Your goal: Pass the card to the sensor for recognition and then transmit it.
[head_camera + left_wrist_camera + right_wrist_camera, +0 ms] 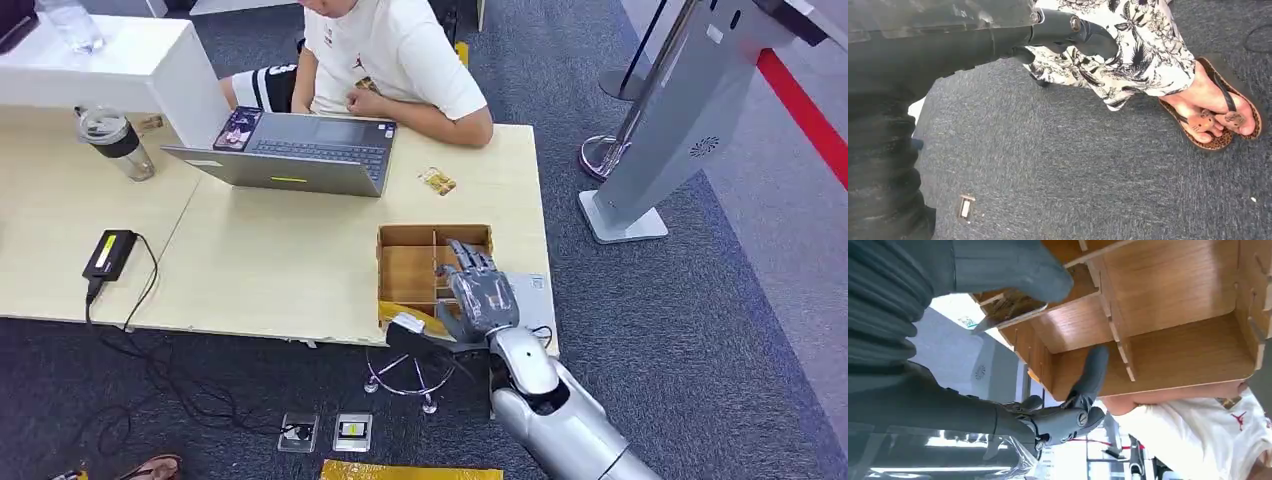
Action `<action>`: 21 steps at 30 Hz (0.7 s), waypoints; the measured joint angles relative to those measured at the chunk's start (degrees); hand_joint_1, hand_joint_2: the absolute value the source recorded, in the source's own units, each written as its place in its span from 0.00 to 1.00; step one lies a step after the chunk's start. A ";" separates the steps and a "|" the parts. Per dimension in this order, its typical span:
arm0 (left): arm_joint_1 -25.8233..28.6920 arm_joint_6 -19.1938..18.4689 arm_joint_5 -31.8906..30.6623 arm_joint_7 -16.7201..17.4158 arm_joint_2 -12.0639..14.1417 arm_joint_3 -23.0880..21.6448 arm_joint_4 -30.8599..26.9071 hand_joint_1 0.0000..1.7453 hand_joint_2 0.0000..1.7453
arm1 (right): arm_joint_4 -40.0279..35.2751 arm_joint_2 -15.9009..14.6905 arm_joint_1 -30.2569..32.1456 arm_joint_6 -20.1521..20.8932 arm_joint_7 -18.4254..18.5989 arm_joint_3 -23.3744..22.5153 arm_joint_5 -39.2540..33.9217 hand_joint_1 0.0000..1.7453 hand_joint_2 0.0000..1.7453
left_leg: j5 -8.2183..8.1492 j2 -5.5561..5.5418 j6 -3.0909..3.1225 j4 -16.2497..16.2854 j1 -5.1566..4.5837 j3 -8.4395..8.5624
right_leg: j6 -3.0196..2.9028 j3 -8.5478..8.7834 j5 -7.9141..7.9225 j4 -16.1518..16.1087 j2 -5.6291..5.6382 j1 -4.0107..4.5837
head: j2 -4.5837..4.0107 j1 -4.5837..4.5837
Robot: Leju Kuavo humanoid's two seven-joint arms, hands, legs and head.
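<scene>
Card [1009,315], thin, brown-patterned, lies tilted in the partitioned wooden box [408,272] on the pale tabletop [280,270], directly under my right robot hand's [476,290] thumb. Fingers spread, nothing gripped yet, I judge.

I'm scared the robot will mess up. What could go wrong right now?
1. The right hand reaches into the wooden box near the table edge; a push might slide the box off.
2. Its fingers sit beside thin dividers, so they might snag there.
3. A person sits close at the laptop, so a wide swing toward the sensor stand could bump things.
</scene>
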 joint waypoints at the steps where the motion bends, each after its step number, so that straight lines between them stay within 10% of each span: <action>1: 0.00 -0.15 -0.15 -0.24 0.00 0.00 -0.09 0.00 1.00 | 0.00 0.00 0.00 -0.26 0.37 -0.31 0.00 0.53 1.00 | 0.00 0.00 0.00 0.00 0.00 0.00 | 0.00 0.00 0.00 0.00 0.00 0.00 | 0.00 0.00; 21: 0.00 -0.83 -0.74 -0.48 0.61 0.00 -0.07 0.00 1.00 | 0.00 -1.51 0.17 -0.07 1.11 -0.44 0.28 0.34 1.00 | 0.00 0.00 0.00 0.00 0.00 0.00 | 0.00 -0.01 0.00 0.00 0.01 0.00 | 0.00 -0.02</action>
